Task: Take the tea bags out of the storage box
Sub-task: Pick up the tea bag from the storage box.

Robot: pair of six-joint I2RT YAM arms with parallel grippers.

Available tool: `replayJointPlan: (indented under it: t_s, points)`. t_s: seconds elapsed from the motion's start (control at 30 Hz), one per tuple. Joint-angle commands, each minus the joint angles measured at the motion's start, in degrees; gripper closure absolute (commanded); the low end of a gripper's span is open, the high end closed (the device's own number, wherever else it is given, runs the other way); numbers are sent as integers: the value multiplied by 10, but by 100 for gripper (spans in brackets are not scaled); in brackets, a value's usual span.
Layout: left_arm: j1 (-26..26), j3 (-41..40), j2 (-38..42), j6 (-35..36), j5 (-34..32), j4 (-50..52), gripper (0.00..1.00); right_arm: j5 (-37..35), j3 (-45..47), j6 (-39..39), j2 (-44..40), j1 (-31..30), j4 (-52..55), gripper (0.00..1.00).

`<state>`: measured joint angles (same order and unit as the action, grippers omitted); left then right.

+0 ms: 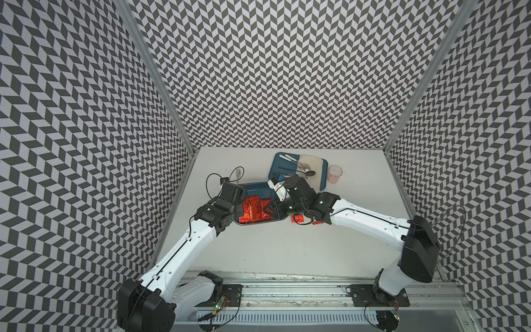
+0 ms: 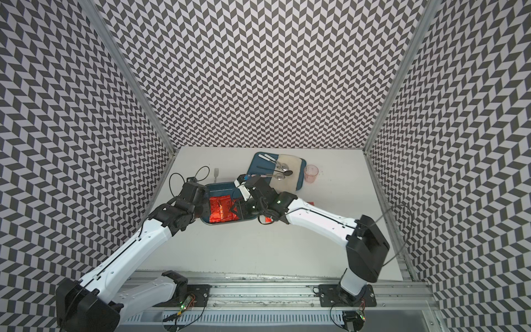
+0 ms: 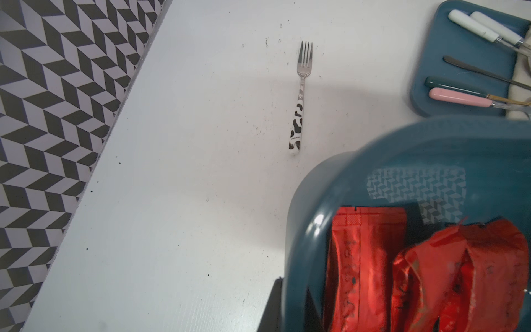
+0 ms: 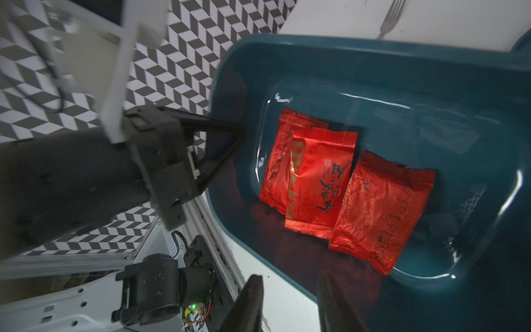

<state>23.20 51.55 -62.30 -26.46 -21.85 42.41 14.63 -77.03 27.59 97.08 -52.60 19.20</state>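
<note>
Left jaws: clenched on the side wall of the storage box (image 4: 344, 43) nearest the left arm, one finger on each side of the rim. Judged to be steadying it.
Right jaws: released, with the fingers apart and nothing between them. Poised over the box end nearest the right arm, aimed down at the contents.
Storage box: upright on the worktop (image 1: 287, 258), between the two arms.
Tea bags in box: three red foil tea bags (image 4: 319, 172) lie flat on the box floor, overlapping in a loose fan.
Tea bags out: one loose tea bag (image 1: 297, 227) lies on the worktop just beside the box, under the right forearm. A red foil scrap (image 2: 310, 202) shows past the far side of that forearm and is probably another.
Progress: judged partway. At least one is out and at least three are left to lift.
Next need: a pinch on a raised edge of the topmost sachet. Flat foil on a smooth floor may slide away.
Hidden: the right forearm covers most of the worktop pile, so the count there is unsure. Whether anything lies under the fanned three cannot be told. The jaws themselves are hard to make out in both top views.
Bystanders: a fork (image 3: 300, 95), a flat tray (image 1: 277, 168) of spoons and a pink cup (image 1: 334, 174) all stand apart from the box.
</note>
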Motion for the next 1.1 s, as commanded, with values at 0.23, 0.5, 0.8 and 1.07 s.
replayJointPlan:
  t_s: [0.23,0.5,0.8,1.07]
  points:
    - [-4,0,7,3,7,-23,100,-99,-76,-40,90,12,58,50]
    - [-4,0,4,4,8,-23,100,-100,-64,-49,103,27,48,46]
    - [-4,0,4,4,8,-23,100,-29,-65,-60,124,46,16,51]
    - [-4,0,4,4,8,-23,100,17,-39,-55,115,50,-15,66]
